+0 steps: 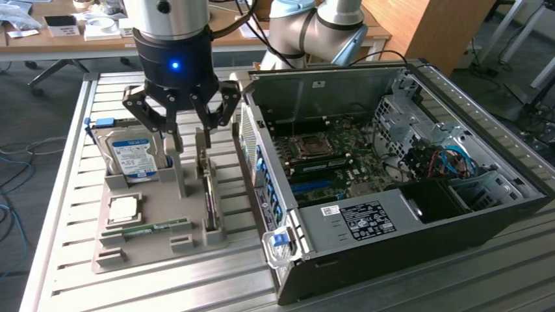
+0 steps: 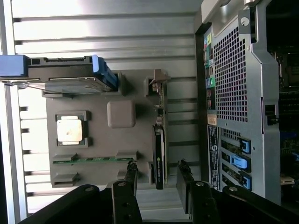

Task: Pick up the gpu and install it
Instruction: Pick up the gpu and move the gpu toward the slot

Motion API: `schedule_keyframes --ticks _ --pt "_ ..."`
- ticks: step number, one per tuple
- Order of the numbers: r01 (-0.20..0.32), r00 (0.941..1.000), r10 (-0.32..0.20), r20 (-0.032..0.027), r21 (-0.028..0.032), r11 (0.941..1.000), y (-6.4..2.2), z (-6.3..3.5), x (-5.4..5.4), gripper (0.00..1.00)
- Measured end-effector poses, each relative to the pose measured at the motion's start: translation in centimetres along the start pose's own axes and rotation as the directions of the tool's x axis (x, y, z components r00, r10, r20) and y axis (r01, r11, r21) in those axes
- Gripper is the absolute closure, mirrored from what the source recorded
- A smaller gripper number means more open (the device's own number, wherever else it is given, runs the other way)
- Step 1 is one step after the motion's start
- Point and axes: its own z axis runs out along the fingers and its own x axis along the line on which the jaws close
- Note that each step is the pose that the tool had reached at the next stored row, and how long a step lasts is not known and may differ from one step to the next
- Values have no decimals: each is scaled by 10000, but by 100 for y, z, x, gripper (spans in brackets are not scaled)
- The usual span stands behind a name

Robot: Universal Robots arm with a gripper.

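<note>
At the exterior view's left, on the slatted metal table, a grey holder tray carries the parts. A silver hard drive stands at its far end; its blue-and-white label carries print I cannot read. In front of it lie a square processor and a slim green memory stick; no writing on either can be made out.

Further right, the gpu stands on edge in the tray's slot, just beside the computer case. The gripper, with a blue light glowing on its body, hangs directly above the card. Its jaws are spread wide and hold nothing. In the wrist view the two black fingers flank one end of the gpu, with a gap on each side.

At the right the case lies open, showing the motherboard. A black-and-white sticker sits on an inner metal cover, its text too small to read.
</note>
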Motion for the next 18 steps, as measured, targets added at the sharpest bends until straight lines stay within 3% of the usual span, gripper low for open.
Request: schedule_keyframes --ticks 18 --pt "0 10000 0 -1 2 10000 -3 52 1 53"
